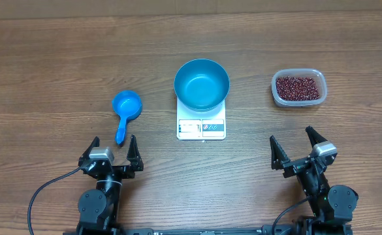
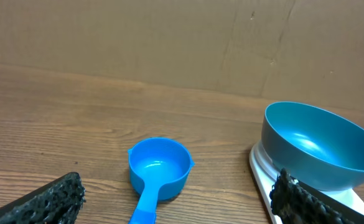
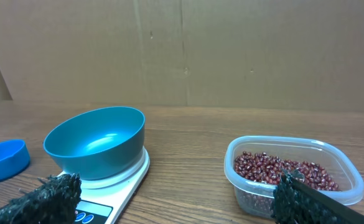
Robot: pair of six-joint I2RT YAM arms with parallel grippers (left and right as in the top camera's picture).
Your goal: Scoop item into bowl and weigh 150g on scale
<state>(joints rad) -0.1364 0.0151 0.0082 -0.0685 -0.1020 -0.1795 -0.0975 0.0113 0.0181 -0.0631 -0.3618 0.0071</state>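
An empty blue bowl sits on the white scale at the table's middle. The red-brown beans fill a clear plastic tub to the right of it. A small blue scoop lies left of the scale, cup away from me, handle toward me. My left gripper stands open just short of the scoop's handle. My right gripper is open near the front edge, below the tub, holding nothing.
A brown cardboard wall stands behind the wooden table.
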